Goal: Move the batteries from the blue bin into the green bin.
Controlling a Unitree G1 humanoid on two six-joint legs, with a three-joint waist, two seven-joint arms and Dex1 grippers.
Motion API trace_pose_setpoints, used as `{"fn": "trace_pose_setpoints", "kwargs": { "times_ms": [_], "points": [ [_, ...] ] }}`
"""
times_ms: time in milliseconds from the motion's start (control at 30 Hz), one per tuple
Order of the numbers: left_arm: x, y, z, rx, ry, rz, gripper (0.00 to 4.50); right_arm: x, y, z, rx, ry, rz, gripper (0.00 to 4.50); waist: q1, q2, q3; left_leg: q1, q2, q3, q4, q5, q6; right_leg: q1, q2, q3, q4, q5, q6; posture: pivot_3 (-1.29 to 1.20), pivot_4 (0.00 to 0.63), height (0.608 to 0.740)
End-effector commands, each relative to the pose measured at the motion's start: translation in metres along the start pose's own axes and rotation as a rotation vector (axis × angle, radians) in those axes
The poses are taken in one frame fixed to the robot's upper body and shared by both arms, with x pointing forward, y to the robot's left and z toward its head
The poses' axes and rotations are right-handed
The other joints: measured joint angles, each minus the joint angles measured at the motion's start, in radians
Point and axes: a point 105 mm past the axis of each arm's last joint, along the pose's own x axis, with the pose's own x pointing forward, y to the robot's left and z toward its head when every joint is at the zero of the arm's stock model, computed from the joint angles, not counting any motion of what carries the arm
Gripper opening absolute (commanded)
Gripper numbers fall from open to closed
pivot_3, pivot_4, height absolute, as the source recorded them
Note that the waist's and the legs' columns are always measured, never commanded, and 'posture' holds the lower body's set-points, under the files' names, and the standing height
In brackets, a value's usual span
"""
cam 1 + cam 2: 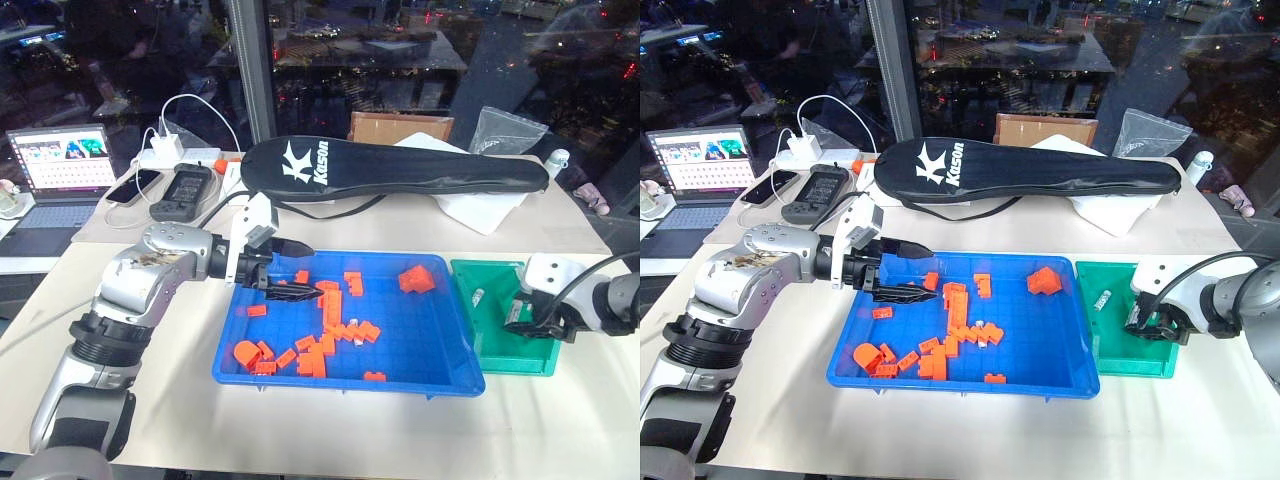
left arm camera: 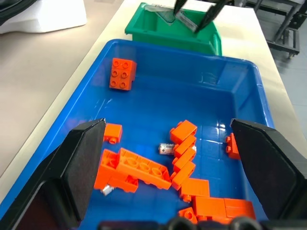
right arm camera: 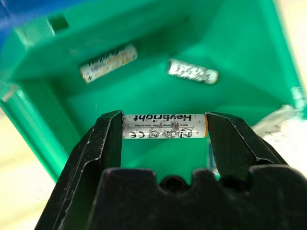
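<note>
The right gripper (image 3: 164, 132) is hanging over the green bin (image 3: 240, 52), its fingers (image 3: 103, 143) pinching a battery (image 3: 164, 131) end to end, lengthwise across the gap. Two more batteries (image 3: 108, 63) are lying on the bin's floor below it.

The grip by the battery's ends looks slight: if the fingers part unevenly, the cylinder could tip, strike the sloping wall and roll, though it seems well inside the rim, so a fall onto the tabletop (image 1: 560, 420) looks unlikely.

The left gripper (image 1: 291, 272) is hovering low over the blue bin (image 1: 420, 370), fingers (image 2: 81, 158) spread wide. A battery (image 2: 167, 148) is lying among the orange blocks (image 2: 139, 167), touching one of them; another silver end is peeking from under a block. Closing there risks catching a block with the battery, or nudging it further under the pile.

Beyond the bins, a black racket case (image 1: 400, 170) is lying across the tabletop.
</note>
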Motion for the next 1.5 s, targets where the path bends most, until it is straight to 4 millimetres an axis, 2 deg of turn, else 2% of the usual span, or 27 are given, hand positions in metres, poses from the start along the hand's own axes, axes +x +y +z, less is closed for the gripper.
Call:
{"fn": "trace_pose_setpoints", "kwargs": {
  "times_ms": [33,100,200,300,367,500,633,700,867,1000,1167,1333,1500],
  "points": [
    [-0.003,-0.003,0.007,0.042,-0.014,0.010,4.50,-0.023,-0.020,0.044,-0.049,-0.140,-0.062,4.48,-0.007,0.003,0.001,0.000,0.000,0.000,0.000,0.000,0.000,0.000,0.000,0.000,0.000,0.000,0.000,0.00,0.150,0.740],
    [-0.003,-0.004,0.006,0.042,-0.013,0.008,4.50,-0.033,-0.019,0.067,-0.056,-0.221,-0.031,4.48,-0.008,0.004,0.001,0.000,0.000,0.000,0.000,0.000,0.000,0.000,0.000,0.001,0.001,0.000,0.000,0.00,0.150,0.740],
    [-0.004,-0.006,0.004,0.044,-0.007,0.005,4.50,-0.040,-0.003,0.100,-0.086,-0.327,0.053,4.48,-0.004,0.004,0.000,0.001,0.001,-0.001,-0.002,0.000,0.000,0.000,0.001,0.000,0.001,0.000,0.000,0.00,0.150,0.740],
    [-0.004,-0.007,0.003,0.043,-0.005,0.003,4.50,-0.029,0.024,0.127,-0.100,-0.401,0.172,4.48,-0.002,0.003,0.001,0.000,0.001,-0.001,-0.002,0.000,0.000,0.000,0.001,0.000,0.000,0.000,0.000,0.00,0.150,0.740],
    [-0.004,-0.007,0.003,0.043,-0.004,0.002,4.50,-0.016,0.040,0.134,-0.108,-0.418,0.223,4.48,0.001,0.003,0.001,0.000,0.000,-0.001,-0.001,0.000,0.000,0.000,0.001,-0.001,0.000,0.000,0.000,0.00,0.150,0.740],
    [-0.004,-0.008,0.000,0.045,0.011,0.002,4.50,0.025,0.069,0.141,-0.094,-0.433,0.262,4.48,0.005,0.001,0.000,-0.001,0.000,-0.001,0.000,0.000,0.000,0.000,0.000,-0.001,0.000,0.000,0.000,0.00,0.150,0.740],
    [-0.007,-0.010,-0.002,0.039,0.017,0.006,4.50,0.044,0.069,0.154,-0.031,-0.483,0.208,4.48,0.004,0.001,0.000,-0.003,0.000,-0.002,0.001,0.000,0.000,-0.002,0.000,-0.001,0.001,0.000,0.000,0.00,0.150,0.740],
    [-0.007,-0.010,-0.003,0.037,0.019,0.009,4.50,0.049,0.069,0.157,-0.015,-0.491,0.195,4.48,0.003,0.001,0.000,-0.002,0.000,-0.002,0.001,0.000,0.000,-0.001,0.001,-0.001,0.002,0.000,0.000,0.00,0.150,0.740],
    [-0.005,-0.013,0.004,0.045,-0.004,0.012,4.50,0.063,0.095,0.160,0.010,-0.488,0.270,4.48,0.004,0.001,0.000,-0.002,0.000,-0.002,0.001,0.000,0.000,-0.001,0.001,-0.002,0.002,0.000,0.000,0.00,0.150,0.740],
    [-0.007,-0.010,0.001,0.046,0.016,0.029,4.50,0.068,0.108,0.162,0.019,-0.482,0.314,4.48,0.003,0.001,0.000,-0.002,0.000,-0.002,0.001,0.000,0.000,-0.001,0.001,-0.002,0.002,0.000,0.000,0.00,0.150,0.740],
    [-0.007,-0.011,-0.002,0.042,0.025,0.027,4.50,0.078,0.111,0.159,0.049,-0.457,0.311,4.48,0.001,0.001,0.000,-0.002,0.000,-0.002,0.001,0.000,0.000,-0.001,0.001,-0.002,0.002,0.000,0.000,0.00,0.150,0.740],
    [-0.006,-0.012,-0.009,0.055,0.059,0.022,4.50,0.082,0.106,0.155,0.100,-0.440,0.291,3.18,0.001,0.000,0.000,-0.002,0.000,-0.003,0.001,0.000,0.000,-0.001,0.001,-0.002,0.002,0.000,0.000,0.00,0.150,0.740],
    [-0.008,-0.010,-0.010,0.054,0.062,0.028,4.50,0.078,0.102,0.155,0.082,-0.441,0.275,3.18,0.001,0.000,0.000,-0.002,0.000,-0.003,0.001,0.000,0.000,-0.001,0.001,-0.002,0.002,0.000,0.000,0.00,0.150,0.740]
  ]
}}
